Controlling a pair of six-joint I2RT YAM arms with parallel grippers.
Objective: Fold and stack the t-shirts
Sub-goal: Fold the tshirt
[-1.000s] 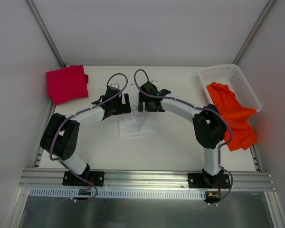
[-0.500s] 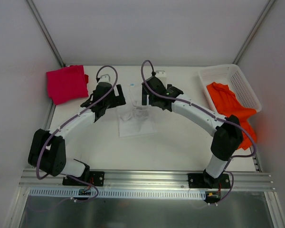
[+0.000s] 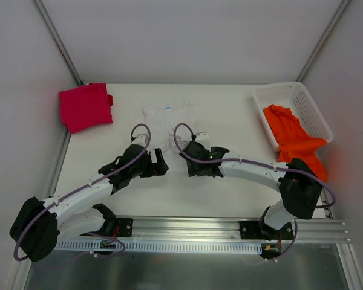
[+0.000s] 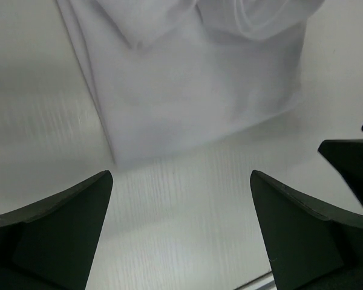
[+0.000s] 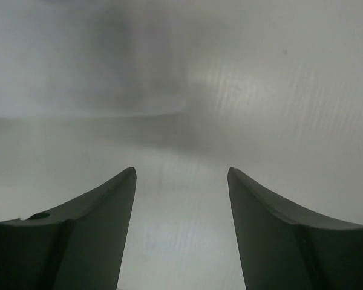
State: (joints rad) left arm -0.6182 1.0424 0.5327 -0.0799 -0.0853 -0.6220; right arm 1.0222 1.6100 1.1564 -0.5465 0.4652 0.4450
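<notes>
White shirt (image 3: 169,118) lies mid-surface, toward the far edge, collar and blue label (image 3: 168,109) pointing away from the arms. Its near part is rumpled, not yet folded.

Left tool (image 4: 180,180): fingers wide apart, low over bare surface just short of the shirt's near-left corner, nothing between them. Likely lined up to take that corner.

Right tool (image 5: 181,181): fingers apart by a narrower gap, only pale surface showing between them, nothing clamped. View is blurred, so I can't tell if cloth lies at the tips. From above it sits at the shirt's near-right edge, mirroring the left, which looks like a two-handed pick at the hem.

Magenta shirt (image 3: 85,106) is folded at the far left corner, probably the base of the stack.

Orange shirt (image 3: 293,140) is heaped in the basket (image 3: 302,96) at the far right corner, spilling over its near end and waiting its turn.

Judgement: one shirt done, the white one in hand, the orange one left.
</notes>
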